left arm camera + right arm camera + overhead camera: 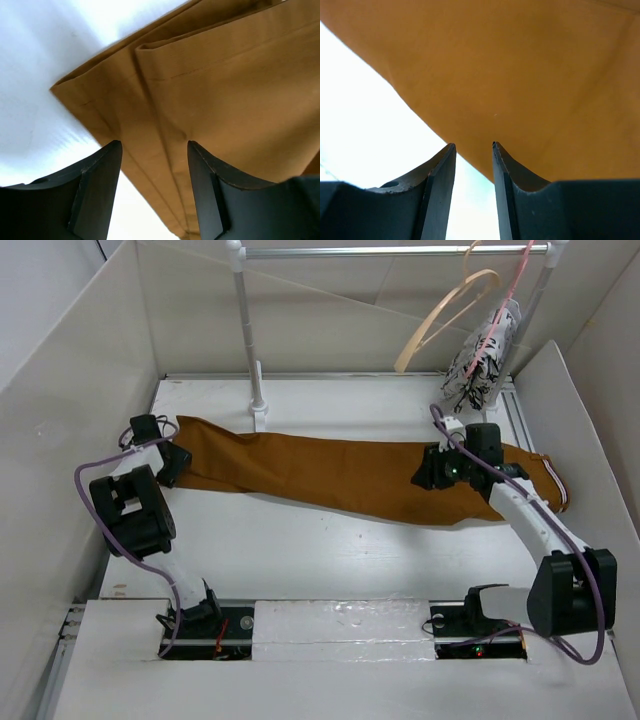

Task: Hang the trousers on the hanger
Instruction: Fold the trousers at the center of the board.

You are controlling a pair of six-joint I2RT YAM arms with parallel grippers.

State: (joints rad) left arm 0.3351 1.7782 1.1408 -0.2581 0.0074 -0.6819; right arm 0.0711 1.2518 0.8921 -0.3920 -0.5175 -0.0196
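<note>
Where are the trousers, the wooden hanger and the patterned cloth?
trousers [340, 475], overhead view, middle of the legs.
wooden hanger [412, 342], overhead view, its curved arm.
patterned cloth [485, 365], overhead view, its hanging middle.

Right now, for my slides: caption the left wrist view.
Open left gripper poised over the hemmed leg end of the trousers on the table.

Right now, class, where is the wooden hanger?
Top view, back right: the wooden hanger hangs tilted from the metal rail, just left of the patterned cloth, behind the trousers.
</note>
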